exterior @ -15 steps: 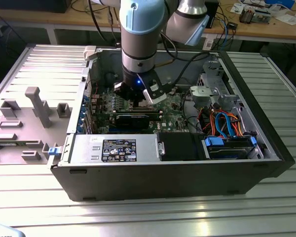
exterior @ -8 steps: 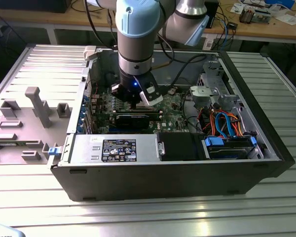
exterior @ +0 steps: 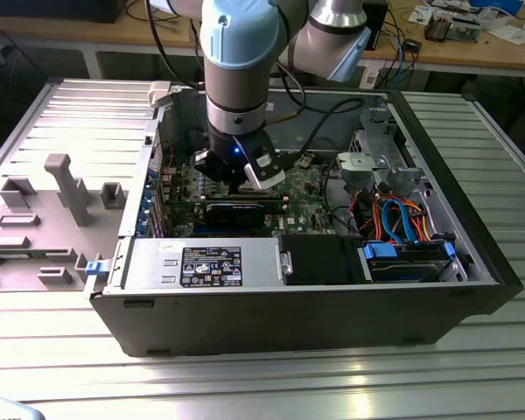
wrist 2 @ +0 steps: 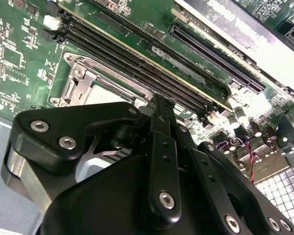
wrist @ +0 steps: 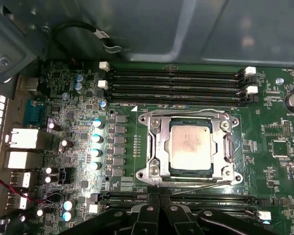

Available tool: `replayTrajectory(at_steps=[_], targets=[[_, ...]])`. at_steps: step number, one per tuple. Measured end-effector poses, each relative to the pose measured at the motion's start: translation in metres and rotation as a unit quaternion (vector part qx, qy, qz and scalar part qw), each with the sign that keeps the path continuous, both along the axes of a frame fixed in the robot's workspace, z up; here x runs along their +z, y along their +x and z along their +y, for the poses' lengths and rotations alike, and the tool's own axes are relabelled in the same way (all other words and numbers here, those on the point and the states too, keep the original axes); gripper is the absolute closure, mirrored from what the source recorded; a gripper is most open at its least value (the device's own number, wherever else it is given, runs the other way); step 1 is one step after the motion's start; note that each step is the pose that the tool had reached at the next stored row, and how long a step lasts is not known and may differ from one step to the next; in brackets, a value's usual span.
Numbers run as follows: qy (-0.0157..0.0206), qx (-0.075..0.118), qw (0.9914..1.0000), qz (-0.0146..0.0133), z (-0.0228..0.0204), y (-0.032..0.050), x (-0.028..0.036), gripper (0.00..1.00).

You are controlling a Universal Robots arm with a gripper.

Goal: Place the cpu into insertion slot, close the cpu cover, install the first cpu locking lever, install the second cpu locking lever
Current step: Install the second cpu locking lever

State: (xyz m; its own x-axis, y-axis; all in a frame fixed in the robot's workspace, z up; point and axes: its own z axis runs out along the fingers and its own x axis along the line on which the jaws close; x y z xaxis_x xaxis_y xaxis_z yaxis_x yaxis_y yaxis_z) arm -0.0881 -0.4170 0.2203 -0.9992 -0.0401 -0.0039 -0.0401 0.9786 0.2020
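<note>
Cpu (wrist: 190, 148) seated in insertion slot (wrist: 157, 147), cpu cover (wrist: 228, 147) down; gripper (wrist: 159, 203) closed, empty.

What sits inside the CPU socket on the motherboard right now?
In the first wrist view, the cpu lies flat in the insertion slot, framed by the cpu cover. The chip hides the socket's contacts beneath it.
</note>
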Motion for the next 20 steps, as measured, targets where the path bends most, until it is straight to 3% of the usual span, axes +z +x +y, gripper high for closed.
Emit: replayTrajectory(at_steps=[9, 20], targets=[[0.0001, 0.0, 1.0, -0.0001, 0.0, -0.0037, -0.0032, 0.89], [0.0, 0.0, 1.0, 0.0, 0.0006, -0.0174, -0.0112, 0.89]])
